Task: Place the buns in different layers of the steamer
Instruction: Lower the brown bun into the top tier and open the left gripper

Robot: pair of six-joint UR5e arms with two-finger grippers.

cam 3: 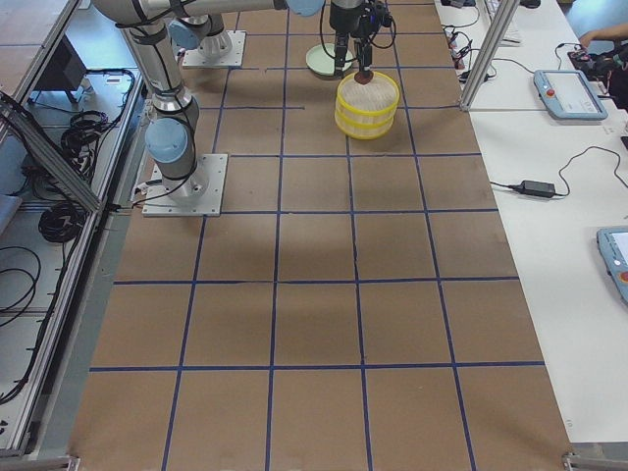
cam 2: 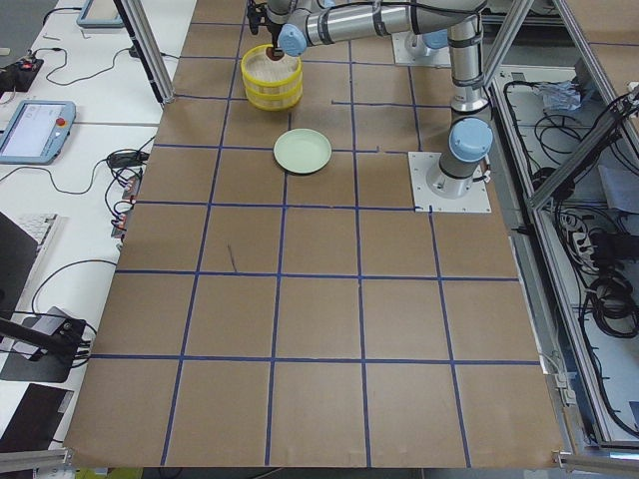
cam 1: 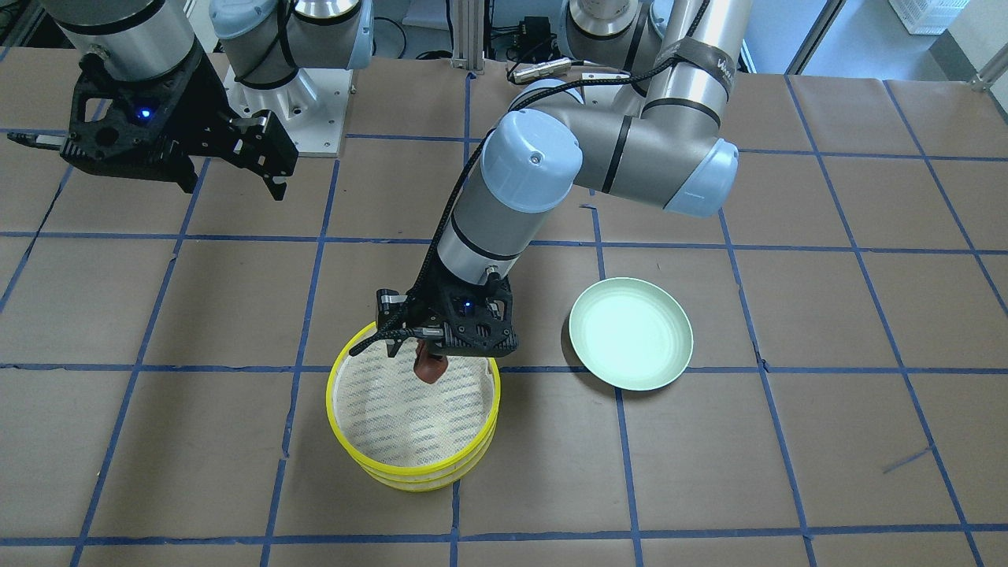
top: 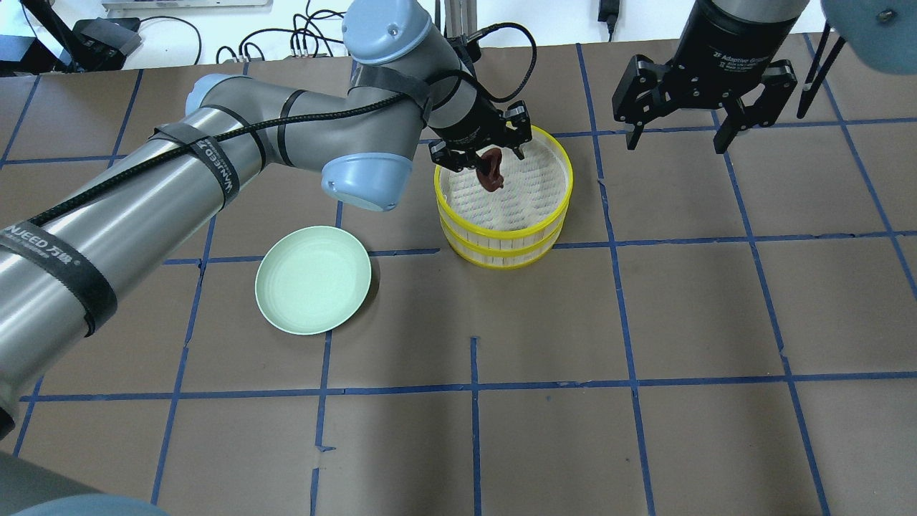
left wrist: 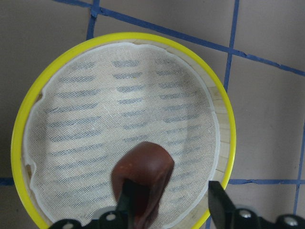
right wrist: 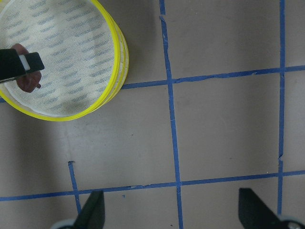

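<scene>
Two steamer layers (top: 566, 180) are stacked, with yellow rims and a white mesh bottom; they also show in the front view (cam 1: 345, 435) and the left wrist view (left wrist: 28, 119). My left gripper (top: 480, 154) hovers over the top layer with its jaws open. The dark reddish-brown bun (left wrist: 143, 167) hangs against one finger, clear of the other, just above the mesh (left wrist: 119, 105); it also shows from overhead (top: 492, 170). The white bun is not in view. My right gripper (top: 673, 140) is open and empty, raised to the right of the steamer.
A pale green plate (top: 313, 279) lies empty on the brown paper to the left of the steamer, under my left arm's reach. Blue tape lines grid the table. The robot bases stand at the table's back edge.
</scene>
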